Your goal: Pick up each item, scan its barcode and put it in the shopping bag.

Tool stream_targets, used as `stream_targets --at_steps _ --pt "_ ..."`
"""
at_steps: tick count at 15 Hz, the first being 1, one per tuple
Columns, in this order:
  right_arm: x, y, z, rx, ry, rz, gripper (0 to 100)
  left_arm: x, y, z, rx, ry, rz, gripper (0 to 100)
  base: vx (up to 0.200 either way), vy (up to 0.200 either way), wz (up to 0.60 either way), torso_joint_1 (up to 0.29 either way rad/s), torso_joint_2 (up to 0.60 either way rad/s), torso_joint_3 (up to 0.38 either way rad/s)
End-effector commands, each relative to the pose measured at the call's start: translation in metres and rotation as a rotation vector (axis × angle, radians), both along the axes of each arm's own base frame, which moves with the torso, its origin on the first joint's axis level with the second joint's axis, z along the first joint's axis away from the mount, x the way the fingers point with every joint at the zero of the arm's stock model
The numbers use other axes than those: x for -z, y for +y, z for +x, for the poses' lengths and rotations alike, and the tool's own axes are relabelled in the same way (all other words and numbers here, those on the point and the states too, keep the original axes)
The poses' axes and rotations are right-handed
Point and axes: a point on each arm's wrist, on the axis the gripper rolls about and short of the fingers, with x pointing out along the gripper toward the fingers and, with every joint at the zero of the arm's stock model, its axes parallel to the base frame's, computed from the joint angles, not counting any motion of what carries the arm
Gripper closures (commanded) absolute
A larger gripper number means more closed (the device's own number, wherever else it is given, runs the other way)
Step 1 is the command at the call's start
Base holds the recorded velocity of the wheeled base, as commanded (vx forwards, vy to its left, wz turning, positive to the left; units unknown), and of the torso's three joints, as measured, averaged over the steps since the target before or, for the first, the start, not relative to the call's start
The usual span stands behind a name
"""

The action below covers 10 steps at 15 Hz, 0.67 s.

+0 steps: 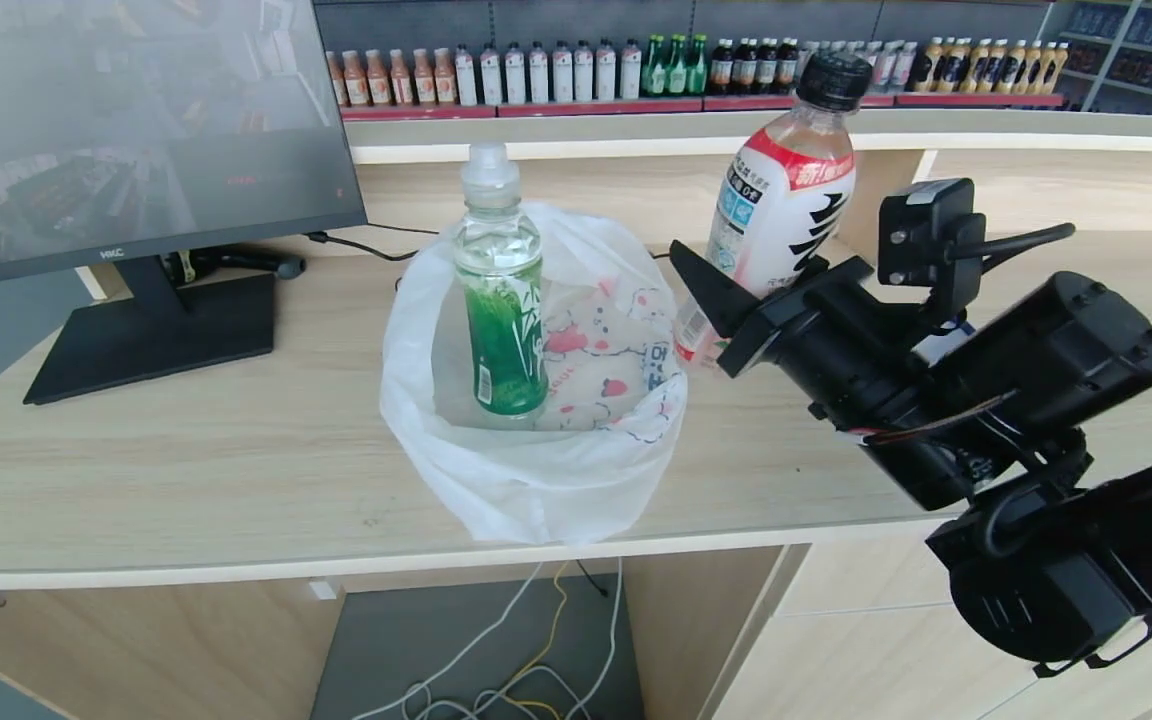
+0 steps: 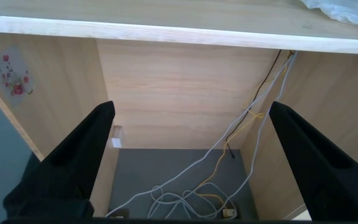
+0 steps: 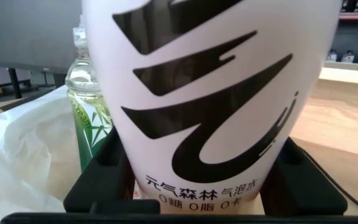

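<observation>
White-labelled bottle [image 1: 786, 190] clamped in right end effector [image 1: 751, 285] beside shopping bag [image 1: 536, 490].

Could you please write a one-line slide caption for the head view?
Right gripper holds a white bottle beside the bag, where a green bottle stands.

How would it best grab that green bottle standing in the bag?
On the green bottle, probably the clear upper body just below its top, coming from above: it stands upright, and the bag rises around its lower part.
</observation>
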Motion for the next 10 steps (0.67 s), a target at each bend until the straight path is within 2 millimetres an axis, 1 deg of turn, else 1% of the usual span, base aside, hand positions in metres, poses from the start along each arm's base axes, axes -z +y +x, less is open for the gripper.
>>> stream_targets --at_steps 1,3,5,6,9,10 --pt "0.006 0.018 0.012 -0.019 0.001 0.006 100 0.0 0.0 0.0 0.0 0.0 0.0 0 0.0 0.0 0.0 0.0 0.0 0.0" --pt "0.002 0.036 0.018 -0.031 -0.027 0.04 100 0.0 0.0 0.0 -0.001 0.0 -0.001 0 0.0 0.0 0.0 0.0 0.0 0.0" --pt "0.014 0.051 0.024 -0.032 -0.003 0.039 100 0.0 0.0 0.0 0.0 0.0 0.0 0 0.0 0.0 0.0 0.0 0.0 0.0" --pt "0.018 0.054 0.028 -0.033 0.002 0.036 100 0.0 0.0 0.0 -0.001 0.0 0.0 0 0.0 0.0 0.0 0.0 0.0 0.0" --pt "0.014 0.054 0.034 -0.029 -0.013 0.056 100 0.0 0.0 0.0 -0.001 0.0 -0.001 0 0.0 0.0 0.0 0.0 0.0 0.0" --pt "0.016 0.054 0.035 -0.027 -0.009 0.053 100 0.0 0.0 0.0 -0.001 0.0 -0.001 0 0.0 0.0 0.0 0.0 0.0 0.0"
